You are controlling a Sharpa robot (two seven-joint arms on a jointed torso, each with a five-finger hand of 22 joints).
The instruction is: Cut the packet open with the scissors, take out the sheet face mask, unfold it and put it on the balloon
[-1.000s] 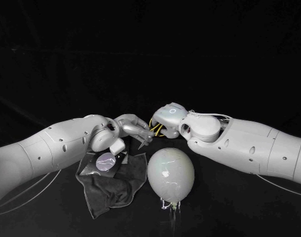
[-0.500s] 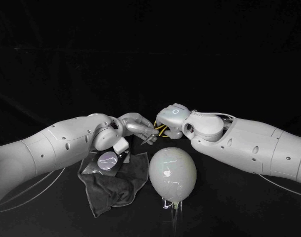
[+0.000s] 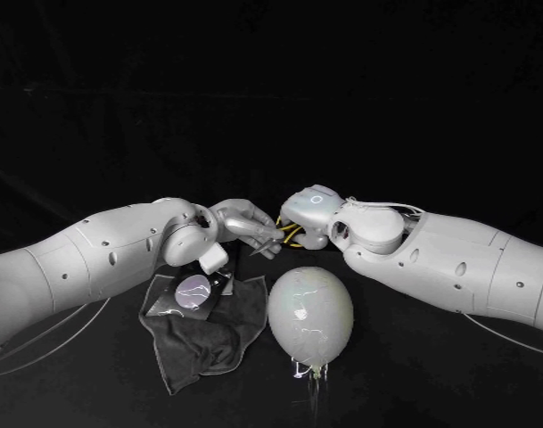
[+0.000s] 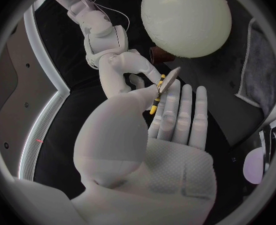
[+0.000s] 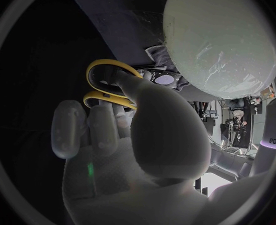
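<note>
At thumb of right hand (image 5: pixel 144 150), scissors (image 5: pixel 103 96)

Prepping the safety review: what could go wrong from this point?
1. The left hand and right hand both hold the scissors; a mistimed release could drop them.
2. The balloon lies close to the blades; a slip might puncture it.

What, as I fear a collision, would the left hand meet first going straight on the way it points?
The yellow-handled metal scissors, at the fingertips of the left hand; beyond them, probably the silver right hand holding them.
</note>
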